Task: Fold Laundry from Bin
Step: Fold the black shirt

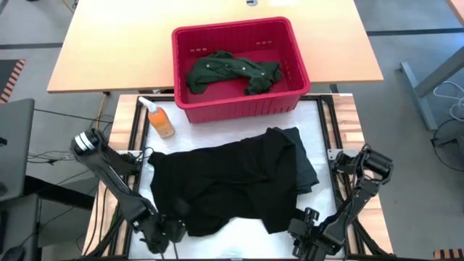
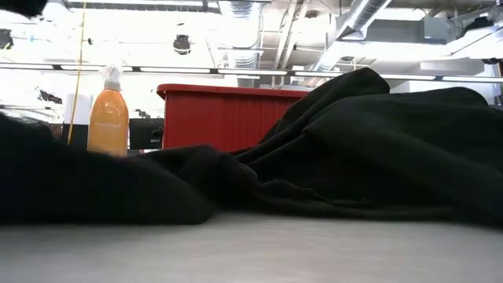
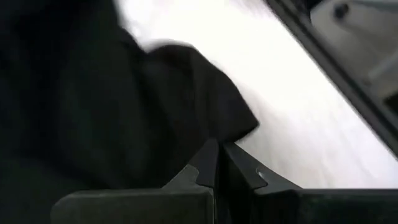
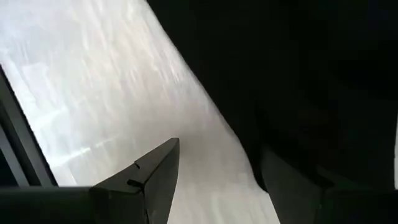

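A black garment (image 1: 232, 181) lies spread and rumpled across the white table top, also seen in the low view (image 2: 354, 149). My left gripper (image 1: 165, 230) is at its near left corner, shut at the cloth (image 3: 93, 93). My right gripper (image 1: 308, 230) stands open at the near right edge. One finger (image 4: 155, 174) is over bare table and the other is by the black cloth (image 4: 298, 74). The red bin (image 1: 239, 105) stands beyond the garment. A dark green shirt (image 1: 232, 71) lies crumpled on its floor. My left gripper is shut at the black garment's near left edge (image 3: 233, 127), slanting down from the near side. Whether it holds no cloth, one layer or several, I cannot tell. The garment lies on the table. My right gripper: I cannot tell whether its finger touches the cloth.
An orange spray bottle (image 1: 159, 119) stands upright left of the bin, just beyond the garment's far left corner, and shows in the low view (image 2: 108, 118). A tan desk (image 1: 109, 43) lies behind the bin. Bare white table (image 4: 93, 74) runs along the near edge.
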Controlling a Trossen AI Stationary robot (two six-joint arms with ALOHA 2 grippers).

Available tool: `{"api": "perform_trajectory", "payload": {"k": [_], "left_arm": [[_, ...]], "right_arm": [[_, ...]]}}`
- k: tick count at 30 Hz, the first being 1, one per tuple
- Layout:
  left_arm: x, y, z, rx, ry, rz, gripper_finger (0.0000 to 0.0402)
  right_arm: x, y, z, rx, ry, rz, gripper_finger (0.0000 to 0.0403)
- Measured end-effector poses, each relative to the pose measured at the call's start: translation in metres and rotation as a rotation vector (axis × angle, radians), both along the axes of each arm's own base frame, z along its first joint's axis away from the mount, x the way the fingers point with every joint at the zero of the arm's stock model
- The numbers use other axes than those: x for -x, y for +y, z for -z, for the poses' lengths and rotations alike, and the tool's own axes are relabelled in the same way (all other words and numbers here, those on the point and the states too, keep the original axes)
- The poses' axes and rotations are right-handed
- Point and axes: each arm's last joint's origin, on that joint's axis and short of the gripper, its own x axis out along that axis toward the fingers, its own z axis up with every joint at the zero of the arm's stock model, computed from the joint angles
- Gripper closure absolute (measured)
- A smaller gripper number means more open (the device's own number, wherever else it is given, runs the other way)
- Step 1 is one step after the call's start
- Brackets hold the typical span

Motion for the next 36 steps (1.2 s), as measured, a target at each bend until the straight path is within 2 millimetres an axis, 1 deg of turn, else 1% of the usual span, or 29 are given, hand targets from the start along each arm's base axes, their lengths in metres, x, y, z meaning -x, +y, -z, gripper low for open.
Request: {"api": "perform_trajectory", "payload": {"k": [3, 5, 6, 8, 10, 11, 13, 16, 19, 21, 23, 25, 27, 30, 32, 36], "left_arm": [[0.013, 0.008, -0.04, -0.016, -0.11, -0.032, 0.0401], [0.024, 0.015, -0.069, -0.002, -0.225, -0.059, 0.0401], [0.031, 0.02, -0.082, 0.001, -0.278, -0.076, 0.0401], [0.044, 0.03, -0.101, 0.017, -0.369, -0.105, 0.0401], [0.057, 0.04, -0.118, 0.057, -0.443, -0.137, 0.0401], [0.064, 0.045, -0.125, 0.083, -0.473, -0.149, 0.0401], [0.076, 0.054, -0.133, 0.123, -0.5, -0.154, 0.0402], [0.09, 0.061, -0.138, 0.188, -0.502, -0.148, 0.0401], [0.098, 0.064, -0.139, 0.251, -0.468, -0.149, 0.0401], [0.103, 0.064, -0.135, 0.287, -0.411, -0.143, 0.0401], [0.106, 0.062, -0.13, 0.308, -0.354, -0.151, 0.0401], [0.109, 0.058, -0.123, 0.323, -0.301, -0.175, 0.0401], [0.109, 0.052, -0.116, 0.338, -0.239, -0.185, 0.0401], [0.109, 0.04, -0.107, 0.376, -0.122, -0.163, 0.0401], [0.11, 0.033, -0.102, 0.397, -0.039, -0.151, 0.0401], [0.111, 0.029, -0.098, 0.405, -0.002, -0.15, 0.0401]], "right_arm": [[-0.001, -0.004, -0.005, -0.003, -0.001, 0.01, 0.0175], [-0.002, -0.008, -0.01, 0.0, 0.006, 0.024, 0.0208], [-0.002, -0.01, -0.012, -0.001, 0.006, 0.028, 0.0232], [-0.004, -0.015, -0.02, -0.007, 0.002, 0.038, 0.029], [-0.005, -0.019, -0.027, -0.016, -0.008, 0.027, 0.0359], [-0.005, -0.02, -0.032, -0.021, -0.013, 0.017, 0.0379], [-0.004, -0.025, -0.043, -0.04, -0.028, 0.017, 0.0383], [0.0, -0.034, -0.065, -0.073, -0.056, 0.024, 0.0384], [0.006, -0.044, -0.085, -0.082, -0.114, 0.04, 0.0389], [0.007, -0.048, -0.093, -0.09, -0.153, 0.044, 0.0388], [0.006, -0.047, -0.095, -0.078, -0.198, 0.028, 0.0379], [0.002, -0.043, -0.089, -0.047, -0.221, -0.011, 0.036], [-0.002, -0.04, -0.081, -0.03, -0.189, -0.036, 0.0339], [-0.004, -0.034, -0.063, -0.027, -0.086, -0.06, 0.0312], [-0.003, -0.028, -0.052, -0.036, -0.011, -0.109, 0.0296], [0.004, -0.02, -0.036, -0.048, 0.121, -0.193, 0.0263]]}}
